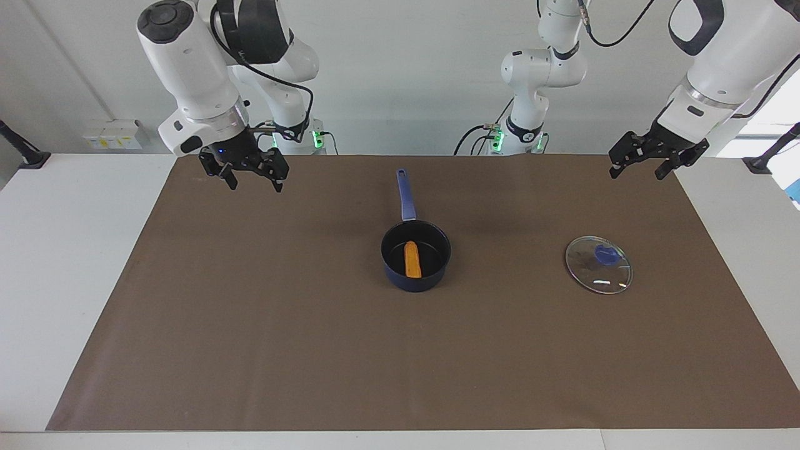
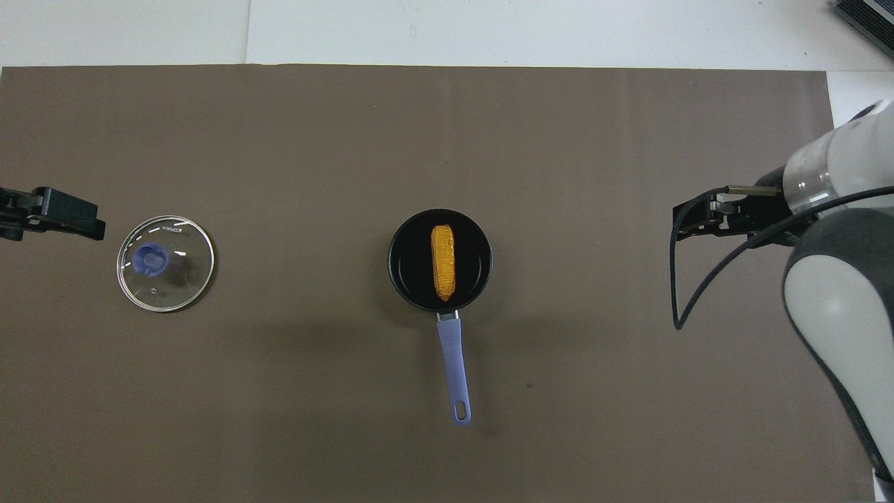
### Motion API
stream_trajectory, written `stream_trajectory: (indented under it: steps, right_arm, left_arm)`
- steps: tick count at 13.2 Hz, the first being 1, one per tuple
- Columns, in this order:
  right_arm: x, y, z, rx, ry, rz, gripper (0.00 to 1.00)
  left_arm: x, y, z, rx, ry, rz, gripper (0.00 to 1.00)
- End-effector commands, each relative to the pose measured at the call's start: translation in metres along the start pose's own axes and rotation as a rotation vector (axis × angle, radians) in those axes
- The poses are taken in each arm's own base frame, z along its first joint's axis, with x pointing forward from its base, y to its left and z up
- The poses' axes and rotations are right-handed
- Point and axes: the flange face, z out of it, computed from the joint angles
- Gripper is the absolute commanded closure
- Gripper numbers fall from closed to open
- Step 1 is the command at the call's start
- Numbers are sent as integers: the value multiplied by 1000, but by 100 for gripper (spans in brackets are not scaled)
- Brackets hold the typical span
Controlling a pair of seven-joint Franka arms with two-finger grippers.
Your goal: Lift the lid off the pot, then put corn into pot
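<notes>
- Facing view: take the pot [image 1: 415, 255] at mid-mat as your landmark; its long handle points toward the robots.
- One corn cob [image 1: 412, 260] lies inside the pot, its long axis in line with the handle.
- One lid [image 1: 598, 264] lies flat on the brown mat [image 1: 250, 325], well apart from the pot toward the left arm's end.
- Left gripper [image 1: 645, 167] hangs released over the mat's edge, the arm nearer the lid; it holds nothing.
- Right gripper [image 1: 255, 180] hangs released and empty, well apart from the pot toward the right arm's end.
- You may judge both steps done: no approach direction matters now, and the right arm is still drawing back.
- Count: one pot, one lid, one cob, two grippers.
</notes>
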Motion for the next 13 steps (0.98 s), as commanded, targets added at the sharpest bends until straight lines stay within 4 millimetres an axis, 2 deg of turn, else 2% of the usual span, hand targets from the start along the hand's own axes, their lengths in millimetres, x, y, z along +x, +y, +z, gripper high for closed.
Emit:
stream_trajectory:
  steps: [1, 3, 4, 6, 7, 9, 11, 13]
  right_arm:
    - [2, 7, -4, 46, 7, -12, 0]
    - [4, 17, -4, 48, 8, 17, 0]
    - [7, 16, -4, 53, 18, 18, 0]
    - [-2, 21, -33, 42, 64, 5, 0]
    - [-5, 25, -36, 21, 65, 7, 0]
    - [-19, 34, -59, 15, 91, 15, 0]
    - [-29, 40, -66, -37, 74, 9, 0]
    - [-44, 49, -82, -51, 81, 4, 0]
  left_arm:
    - [-10, 2, -3, 25, -12, 3, 0]
    - [-11, 3, -2, 24, -12, 5, 0]
    - [-10, 2, -2, 24, -12, 2, 0]
    - [-10, 2, -1, 24, -12, 1, 0]
    - [-10, 2, -2, 24, -10, 0, 0]
    - [-11, 2, -1, 24, -12, 0, 0]
    - [-10, 1, -2, 31, -7, 1, 0]
    - [-10, 2, -1, 32, -7, 4, 0]
